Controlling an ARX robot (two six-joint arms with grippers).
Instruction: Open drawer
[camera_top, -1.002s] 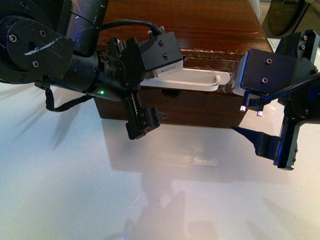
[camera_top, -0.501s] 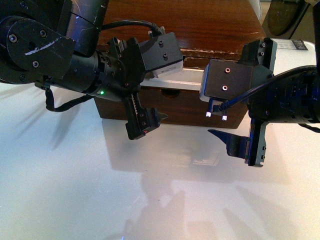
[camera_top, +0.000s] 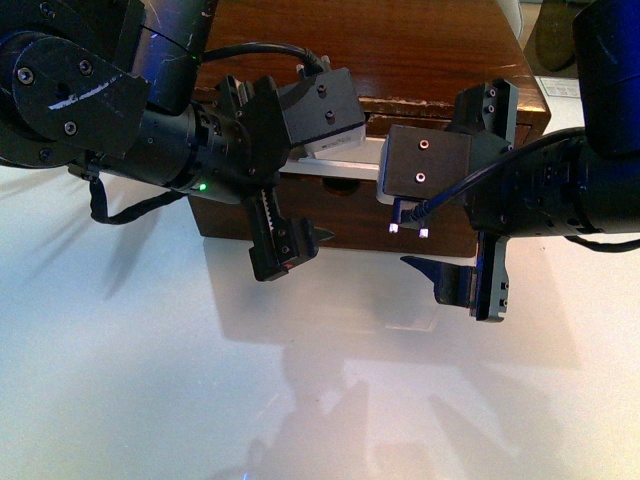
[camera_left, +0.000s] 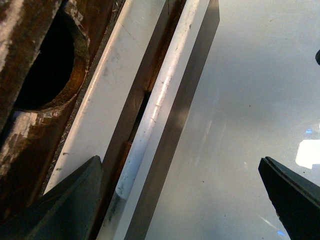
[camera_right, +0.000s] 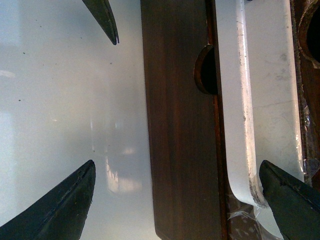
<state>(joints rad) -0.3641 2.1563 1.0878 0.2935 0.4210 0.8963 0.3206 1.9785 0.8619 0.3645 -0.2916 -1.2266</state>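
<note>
The dark brown drawer front (camera_top: 365, 215) with a half-round notch faces me on the wooden box (camera_top: 380, 50). Its white bar handle (camera_top: 335, 165) shows only between the two arms. My left gripper (camera_top: 310, 200) is open in front of the handle's left part, one finger by the bar (camera_left: 159, 102), the other over the table. My right gripper (camera_top: 405, 230) is open and straddles the drawer front (camera_right: 175, 125), one finger at the handle's taped end (camera_right: 235, 125), the other over the table. The notch (camera_right: 206, 70) is clear there. Neither gripper holds anything.
The box stands on a glossy white table (camera_top: 300, 400). A round hole (camera_left: 45, 65) is cut in the wood beyond the handle. The left gripper's fingertip (camera_right: 102, 20) pokes into the right wrist view. Both arms crowd the box front.
My right arm has swung left from the box's right corner and now covers the right end of the handle. The left arm has not moved.
</note>
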